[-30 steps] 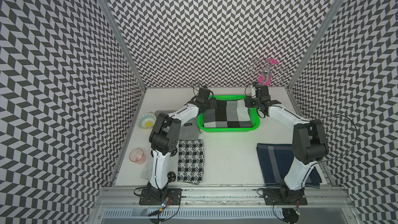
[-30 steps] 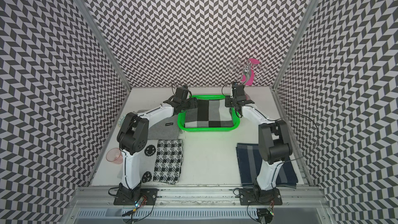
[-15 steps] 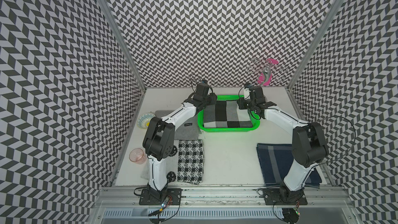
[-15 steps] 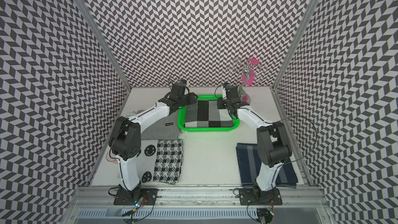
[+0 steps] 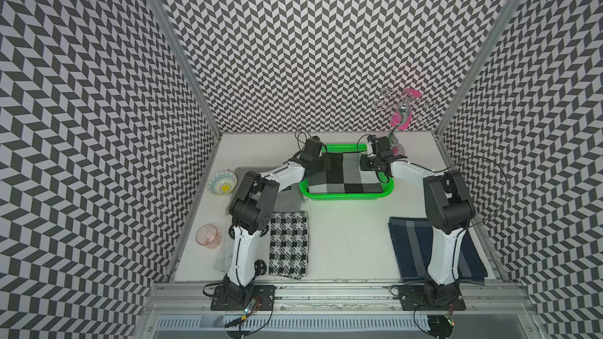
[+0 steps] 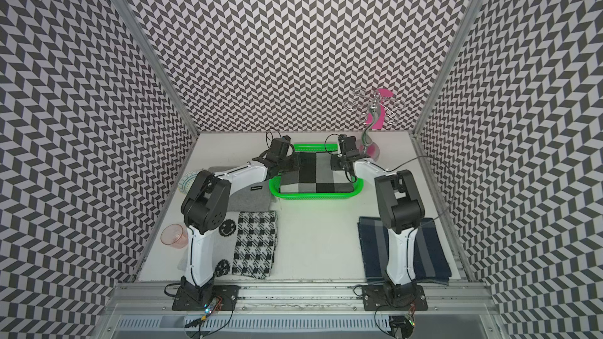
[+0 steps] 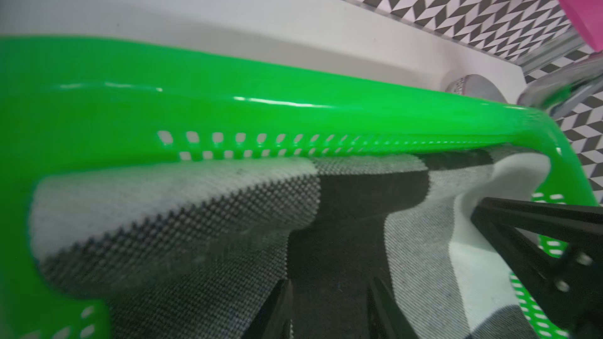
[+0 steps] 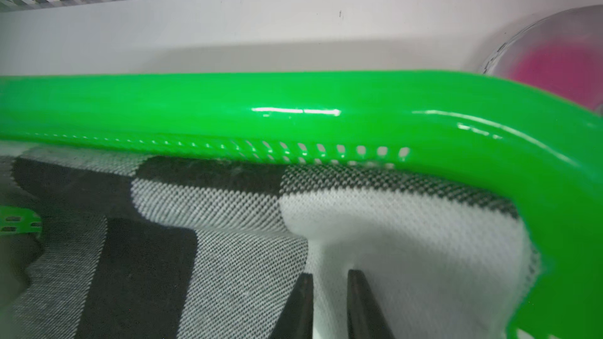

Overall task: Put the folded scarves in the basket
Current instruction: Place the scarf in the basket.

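The black, white and grey checked knitted folded scarf (image 5: 346, 174) lies inside the bright green rectangular perforated plastic basket (image 5: 346, 195). The basket sits at the middle of the white tabletop's (image 5: 342, 239) far edge. In both top views the scarf covers most of the basket's floor, with its near edge just inside the near wall.

The left gripper (image 5: 322, 167) is down on the scarf's far left corner and the right gripper (image 5: 370, 166) on its far right corner. In the left wrist view the left gripper's (image 7: 329, 288) jaws stand a little apart, with the scarf's black square showing between them — it is not pinching the cloth. In the right wrist view the right gripper's (image 8: 329, 277) jaws are nearly together, with a pucker of white knit drawn up between them — it is pinching the scarf, close to the basket's far wall.

A navy striped cloth (image 5: 411, 249) lies at the near right corner under the right arm. A black-and-white houndstooth cloth (image 5: 288, 246) lies toward the near left corner. A patterned ceramic bowl (image 5: 222, 183) and a pink glass tumbler (image 5: 208, 236) stand along the left edge.
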`<state>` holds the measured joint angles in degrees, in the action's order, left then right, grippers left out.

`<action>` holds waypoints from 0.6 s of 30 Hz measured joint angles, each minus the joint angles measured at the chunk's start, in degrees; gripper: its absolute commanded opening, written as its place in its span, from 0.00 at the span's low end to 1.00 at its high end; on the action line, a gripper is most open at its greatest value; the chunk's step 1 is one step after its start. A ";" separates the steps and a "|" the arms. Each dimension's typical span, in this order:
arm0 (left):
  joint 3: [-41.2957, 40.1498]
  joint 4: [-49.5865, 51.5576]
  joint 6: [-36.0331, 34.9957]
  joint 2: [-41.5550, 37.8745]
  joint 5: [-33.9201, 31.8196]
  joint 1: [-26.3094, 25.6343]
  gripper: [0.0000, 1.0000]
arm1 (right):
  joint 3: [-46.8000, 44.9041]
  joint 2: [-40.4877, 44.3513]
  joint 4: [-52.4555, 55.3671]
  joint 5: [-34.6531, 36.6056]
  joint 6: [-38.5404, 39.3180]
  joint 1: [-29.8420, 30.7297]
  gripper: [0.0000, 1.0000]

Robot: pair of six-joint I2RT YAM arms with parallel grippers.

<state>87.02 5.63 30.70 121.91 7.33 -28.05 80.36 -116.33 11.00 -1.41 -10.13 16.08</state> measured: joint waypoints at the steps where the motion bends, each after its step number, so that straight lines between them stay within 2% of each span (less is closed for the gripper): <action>1: 0.00 0.09 -0.20 0.07 -0.09 0.13 0.41 | 0.13 -0.02 0.22 0.17 0.33 -0.09 0.24; 6: 1.22 0.44 -1.07 -0.37 0.15 0.81 0.42 | 1.22 1.29 1.73 -0.04 1.16 -0.11 0.26; 10: 1.38 1.97 -1.09 -3.48 1.88 0.76 0.42 | 1.16 7.21 4.70 -2.25 0.83 -0.09 0.29; 14: 0.48 3.10 -0.92 -9.99 4.00 0.79 0.44 | -1.42 16.37 6.56 -4.92 0.15 0.66 0.30; 18: -4.68 3.39 -0.02 -19.30 6.10 1.33 0.44 | -6.97 25.88 9.86 -7.72 -1.14 3.89 0.32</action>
<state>82.35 9.02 30.68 102.61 13.43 -26.72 73.38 -90.45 20.86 -9.13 -11.27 19.97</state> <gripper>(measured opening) 0.438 0.318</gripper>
